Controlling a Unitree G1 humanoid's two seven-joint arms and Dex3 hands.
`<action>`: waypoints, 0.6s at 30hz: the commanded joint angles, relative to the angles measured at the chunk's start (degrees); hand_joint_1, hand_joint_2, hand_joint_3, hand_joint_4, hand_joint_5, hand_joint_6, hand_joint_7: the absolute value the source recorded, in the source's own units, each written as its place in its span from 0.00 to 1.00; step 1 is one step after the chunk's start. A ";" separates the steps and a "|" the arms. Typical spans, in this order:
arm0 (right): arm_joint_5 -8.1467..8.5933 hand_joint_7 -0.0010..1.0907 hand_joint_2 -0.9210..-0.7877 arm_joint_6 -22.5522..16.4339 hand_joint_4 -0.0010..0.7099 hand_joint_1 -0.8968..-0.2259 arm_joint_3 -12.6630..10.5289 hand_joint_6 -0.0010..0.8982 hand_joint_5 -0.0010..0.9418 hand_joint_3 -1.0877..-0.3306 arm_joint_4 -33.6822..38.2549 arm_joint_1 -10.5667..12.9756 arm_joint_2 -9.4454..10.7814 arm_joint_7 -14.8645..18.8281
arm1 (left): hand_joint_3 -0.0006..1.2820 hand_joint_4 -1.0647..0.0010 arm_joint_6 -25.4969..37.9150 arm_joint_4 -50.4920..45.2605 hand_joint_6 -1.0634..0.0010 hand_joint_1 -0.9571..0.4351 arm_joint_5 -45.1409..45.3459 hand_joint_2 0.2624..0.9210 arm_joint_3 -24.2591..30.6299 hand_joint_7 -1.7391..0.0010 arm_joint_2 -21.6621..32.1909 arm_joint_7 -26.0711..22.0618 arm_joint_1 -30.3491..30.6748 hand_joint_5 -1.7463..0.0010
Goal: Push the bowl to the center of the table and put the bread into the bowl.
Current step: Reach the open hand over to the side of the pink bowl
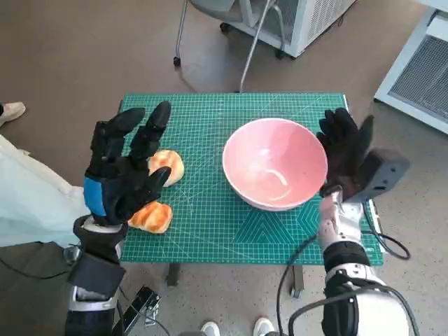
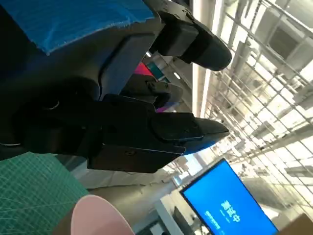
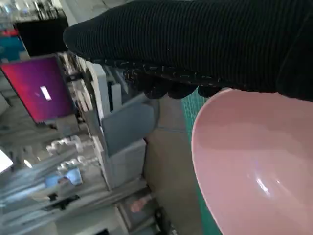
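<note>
Left hand (image 1: pixel 126 175), black with blue tape, hovers fingers spread wide and holding nothing above two golden-brown bread pieces (image 1: pixel 166 166), which lie left of the round pink bowl (image 1: pixel 274 164) on the green cutting mat (image 1: pixel 210 224). Right gloved hand (image 1: pixel 346 148) rests open against the bowl's right rim, gripping nothing.

We see a pink bowl (image 1: pixel 275 164), upright and empty, right of the worktop's middle. The golden bread (image 1: pixel 166 168) lies well apart, near the left edge.
</note>
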 commanded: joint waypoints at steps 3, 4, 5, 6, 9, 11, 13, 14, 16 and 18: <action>-0.72 0.47 0.00 3.12 0.45 0.53 0.66 0.23 0.02 0.34 1.24 -1.04 2.30 -0.93 | 0.17 0.60 2.18 -3.51 0.89 0.59 -0.53 1.00 0.93 0.49 -0.44 0.95 2.01 0.99; -0.79 0.47 0.00 3.34 0.45 0.53 0.70 0.23 0.02 0.34 1.26 -1.18 2.53 -0.92 | 0.17 0.60 2.39 -3.83 0.90 0.60 -0.54 1.00 1.00 0.49 -0.47 1.00 2.20 0.99; -0.81 0.48 0.00 3.58 0.46 0.53 0.73 0.23 0.02 0.34 1.29 -1.34 2.84 -0.86 | 0.17 0.60 2.59 -4.19 0.90 0.60 -0.46 1.00 1.06 0.48 -0.51 1.08 2.41 0.99; -0.82 0.48 0.00 3.75 0.46 0.53 0.74 0.23 0.02 0.34 1.29 -1.45 3.04 -0.81 | 0.17 0.60 2.75 -4.45 0.90 0.60 -0.41 1.00 1.10 0.48 -0.53 1.14 2.56 0.99; -0.87 0.51 0.00 4.43 0.47 0.52 0.82 0.21 0.02 0.35 1.38 -1.91 3.77 -0.58 | 0.17 0.60 3.17 -5.18 0.91 0.61 -0.12 1.00 1.29 0.49 -0.45 1.33 3.06 0.99; -0.78 0.56 0.00 4.87 0.44 0.52 0.76 0.18 0.01 0.35 1.44 -2.20 4.21 -0.35 | 0.17 0.60 3.30 -5.58 0.91 0.61 0.21 1.00 1.39 0.49 -0.42 1.53 3.38 0.99; -0.74 0.57 0.00 5.20 0.41 0.52 0.71 0.17 0.00 0.35 1.48 -2.44 4.51 -0.18 | 0.17 0.60 3.32 -5.87 0.91 0.61 0.56 1.00 1.42 0.49 -0.39 1.80 3.66 0.99; -0.75 0.58 0.00 5.33 0.40 0.53 0.70 0.16 0.00 0.35 1.49 -2.53 4.60 -0.13 | 0.17 0.60 3.33 -5.97 0.91 0.61 0.70 1.00 1.43 0.49 -0.38 1.91 3.76 0.99; -0.97 0.58 0.00 5.65 0.38 0.53 0.85 0.14 0.00 0.35 1.55 -2.73 4.73 -0.10 | 0.17 0.60 3.35 -6.26 0.91 0.61 1.02 1.00 1.54 0.49 -0.32 2.14 4.09 0.99; -1.08 0.57 0.00 5.99 0.36 0.53 0.89 0.13 0.00 0.34 1.61 -2.95 4.78 -0.09 | 0.17 0.60 3.28 -6.34 0.90 0.61 1.34 1.00 1.66 0.50 -0.22 2.37 4.32 0.99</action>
